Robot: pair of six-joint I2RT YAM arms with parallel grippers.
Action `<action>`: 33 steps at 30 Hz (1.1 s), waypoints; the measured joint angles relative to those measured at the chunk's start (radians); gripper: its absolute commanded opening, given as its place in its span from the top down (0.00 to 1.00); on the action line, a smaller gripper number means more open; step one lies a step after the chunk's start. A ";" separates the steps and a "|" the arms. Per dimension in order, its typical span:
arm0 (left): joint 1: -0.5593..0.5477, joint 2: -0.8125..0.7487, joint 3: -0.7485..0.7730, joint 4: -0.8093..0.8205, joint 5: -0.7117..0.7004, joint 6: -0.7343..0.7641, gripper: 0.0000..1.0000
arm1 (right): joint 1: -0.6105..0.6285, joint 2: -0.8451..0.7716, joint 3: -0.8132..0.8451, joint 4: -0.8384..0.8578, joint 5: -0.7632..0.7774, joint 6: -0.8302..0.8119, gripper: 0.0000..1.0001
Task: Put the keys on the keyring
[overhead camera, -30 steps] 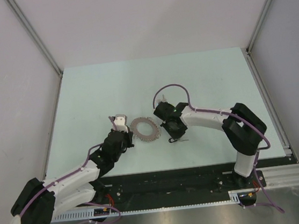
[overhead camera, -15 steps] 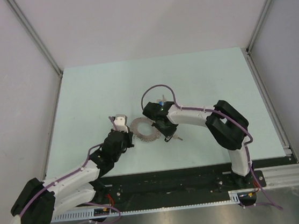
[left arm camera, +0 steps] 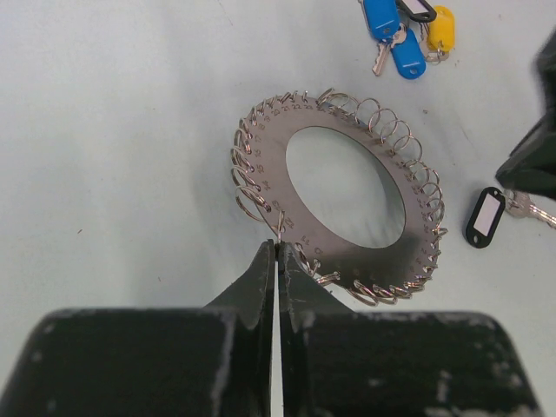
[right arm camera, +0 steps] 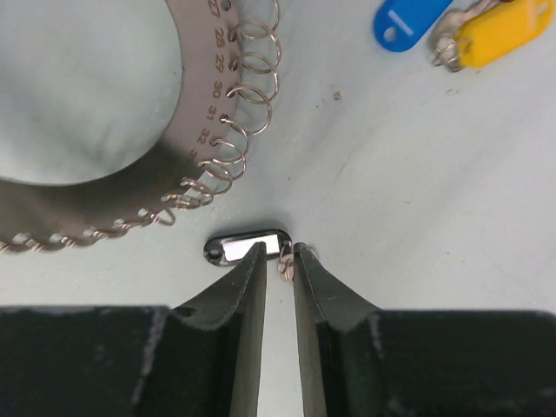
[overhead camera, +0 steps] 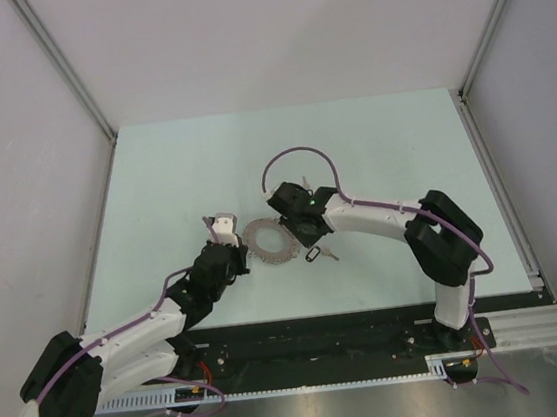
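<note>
The keyring, a flat grey disc with an open centre and small wire loops round its rim, is held up off the table. My left gripper is shut on one wire loop at the ring's near edge. One of the keys, with a black-rimmed oval tag, lies flat just off the keyring. My right gripper stands narrowly open over it. Its tips straddle the tag's small split ring. Blue and yellow keys lie beyond the ring.
In the top view the keyring is held over mid-table between my left gripper and right gripper. The black tag lies beside them. Grey walls close the table on three sides.
My right gripper moved left toward the keyring with the black-tagged key, and its jaws have parted. The key now lies on the table. The left arm held still.
</note>
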 measured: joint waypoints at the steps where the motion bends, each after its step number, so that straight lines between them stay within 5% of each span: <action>1: 0.000 0.000 0.000 0.000 0.000 0.000 0.99 | 0.000 -0.028 -0.018 0.017 0.000 0.000 0.75; 11: 0.000 0.000 0.000 -0.001 0.000 0.003 0.99 | 0.004 -0.376 -0.466 0.416 0.000 -0.037 0.68; 17: 0.000 0.000 0.000 -0.001 0.000 0.005 0.99 | 0.004 -0.444 -0.688 0.632 -0.014 -0.059 0.70; 33: 0.000 0.000 0.000 -0.001 0.000 0.005 0.99 | 0.004 -0.433 -0.777 0.898 -0.066 -0.093 0.79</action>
